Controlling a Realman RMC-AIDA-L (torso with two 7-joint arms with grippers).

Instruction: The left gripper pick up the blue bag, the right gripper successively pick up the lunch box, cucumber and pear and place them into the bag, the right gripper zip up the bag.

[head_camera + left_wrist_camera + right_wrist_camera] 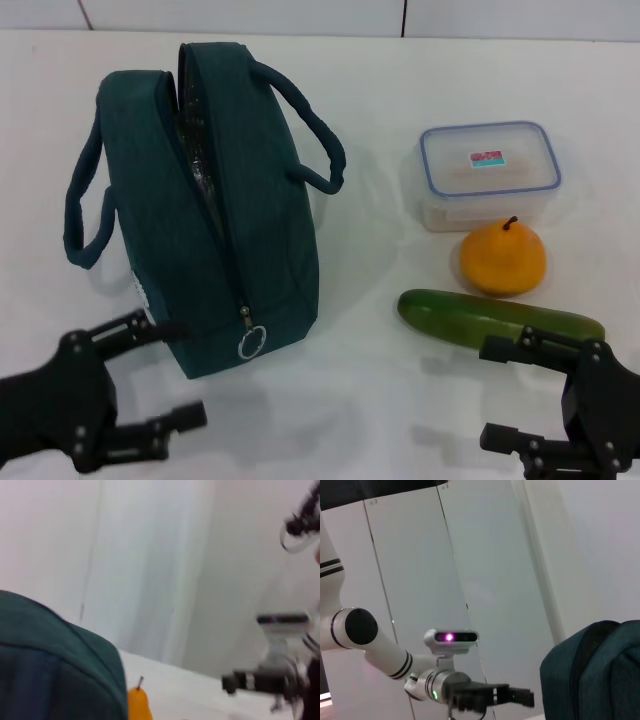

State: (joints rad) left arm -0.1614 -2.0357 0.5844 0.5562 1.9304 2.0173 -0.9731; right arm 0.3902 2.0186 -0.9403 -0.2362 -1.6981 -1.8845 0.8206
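The blue bag (215, 200) stands unzipped on the table's (400, 420) left half. Toward the right edge lie the lunch box (488, 172), cucumber (500, 318) and pear (502, 258). At the near edge, left gripper (160, 375) and right gripper (500, 392) both hover with fingers spread, holding nothing.

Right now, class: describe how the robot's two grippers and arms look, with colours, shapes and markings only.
Both the left gripper and the right gripper are black two-fingered claws with bolted links. From the right wrist view, the left arm is white with black bands and a small green light.
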